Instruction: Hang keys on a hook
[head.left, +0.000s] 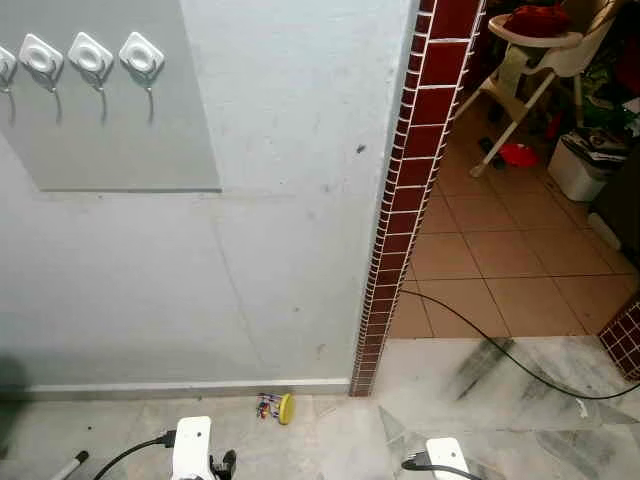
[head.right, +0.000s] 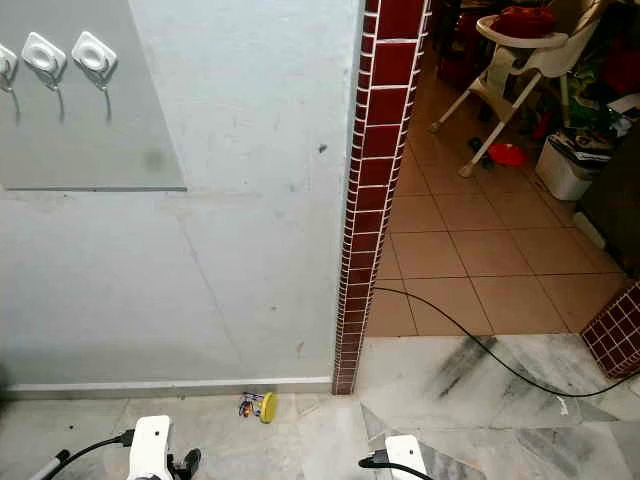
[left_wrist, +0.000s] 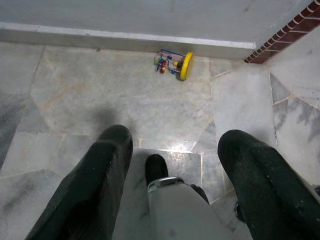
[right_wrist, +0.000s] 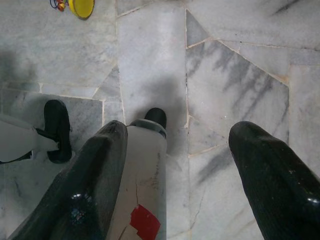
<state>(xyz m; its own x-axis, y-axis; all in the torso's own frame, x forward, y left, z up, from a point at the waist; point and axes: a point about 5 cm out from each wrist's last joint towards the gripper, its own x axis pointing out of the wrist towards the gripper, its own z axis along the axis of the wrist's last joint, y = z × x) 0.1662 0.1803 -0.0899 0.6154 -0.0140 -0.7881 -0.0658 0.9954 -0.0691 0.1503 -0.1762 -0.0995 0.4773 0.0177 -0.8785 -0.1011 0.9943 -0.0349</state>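
No text, label, brand, number or sign can be read anywhere.

A bead toy with a round yellow base and small coloured bits lies on the marble floor, right against the foot of the wall. White square hooks (head.left: 90, 55) sit in a row high on that wall, bare.
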